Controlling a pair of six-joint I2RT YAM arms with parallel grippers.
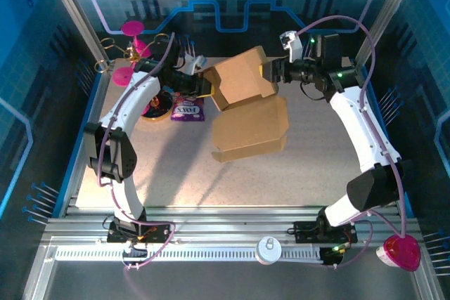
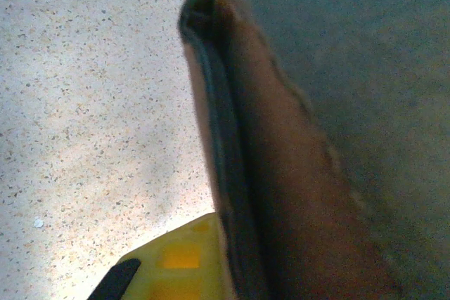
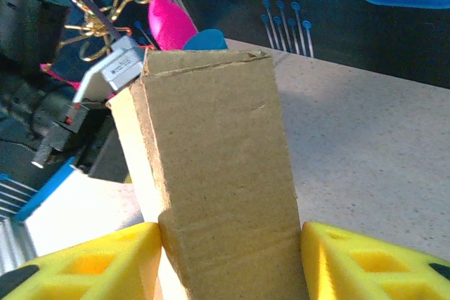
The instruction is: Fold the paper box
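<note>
The paper box [image 1: 242,79] stood near the table's [image 1: 176,166] far edge, directly between the arms. The left gripper [image 1: 199,83] pinched its left edge, and the right gripper [image 1: 275,72], half-wide, straddled its right panel.

The paper box [image 1: 246,103] is plain brown cardboard, unmarked and only partly folded. It sits in the far middle of the scene. Its far part is folded up into a raised, tilted block. From that block a broad flat panel with clipped corners spreads toward the near side, and a thin folded lip shows along the panel's near-left edge. Seen from the right, the paper box [image 3: 218,187] presents a narrow upright face with raw corrugated edges at its top and left. Seen from the left, the paper box [image 2: 295,173] is a blurred dark fold.
</note>
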